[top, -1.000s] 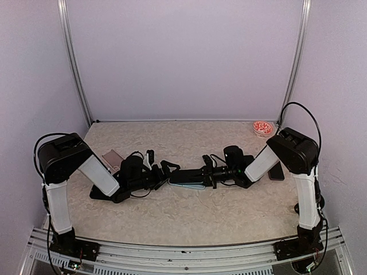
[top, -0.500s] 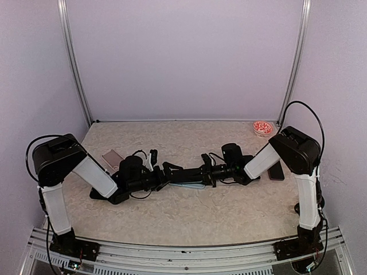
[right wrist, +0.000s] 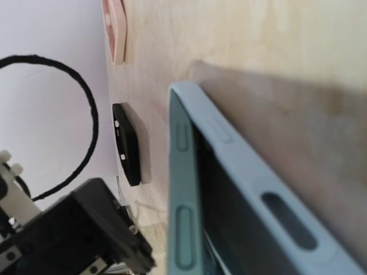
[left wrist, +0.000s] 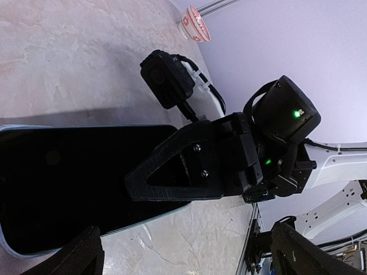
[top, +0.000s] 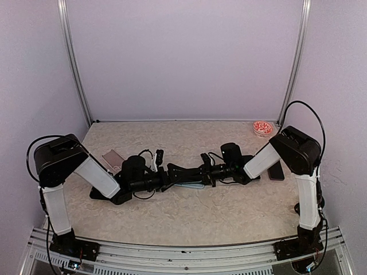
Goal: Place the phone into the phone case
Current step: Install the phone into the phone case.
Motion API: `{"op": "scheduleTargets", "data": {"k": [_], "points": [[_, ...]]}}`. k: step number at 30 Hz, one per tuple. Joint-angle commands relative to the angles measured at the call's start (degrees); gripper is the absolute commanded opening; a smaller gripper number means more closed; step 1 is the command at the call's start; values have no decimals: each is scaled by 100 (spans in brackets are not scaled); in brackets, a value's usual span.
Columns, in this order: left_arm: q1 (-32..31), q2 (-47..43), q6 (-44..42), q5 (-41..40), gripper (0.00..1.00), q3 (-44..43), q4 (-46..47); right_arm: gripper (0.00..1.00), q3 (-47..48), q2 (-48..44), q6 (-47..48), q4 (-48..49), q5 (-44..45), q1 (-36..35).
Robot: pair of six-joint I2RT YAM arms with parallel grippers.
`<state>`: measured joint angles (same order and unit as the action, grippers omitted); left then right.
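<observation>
Black phone [left wrist: 69,183], flat inside pale-blue case [right wrist: 182,189]

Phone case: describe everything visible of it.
The phone case is pale blue-green and matte, like soft rubbery plastic, with a raised rim, moulded button covers and an oval cutout in its sides. It is held just above the marbled table between the arms. The dark phone fills it, screen up; whether it is fully seated cannot be told. The shut right gripper holds the case by one end; the open left gripper faces the other end.
</observation>
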<state>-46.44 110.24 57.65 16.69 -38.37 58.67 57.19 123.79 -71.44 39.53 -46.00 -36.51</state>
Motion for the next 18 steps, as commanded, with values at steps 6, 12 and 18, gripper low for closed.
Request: {"op": "scheduleTargets", "data": {"k": [6, 12, 18], "points": [[318, -42, 70, 51, 99, 0, -69, 0, -63, 109, 375, -1237, 495, -285], [521, -684, -162, -249, 99, 55, -1061, 0, -142, 113, 342, -808, 316, -286], [672, -1211, -357, -714, 99, 263, -1750, 0, -297, 225, -36, 133, 95, -279]]}}
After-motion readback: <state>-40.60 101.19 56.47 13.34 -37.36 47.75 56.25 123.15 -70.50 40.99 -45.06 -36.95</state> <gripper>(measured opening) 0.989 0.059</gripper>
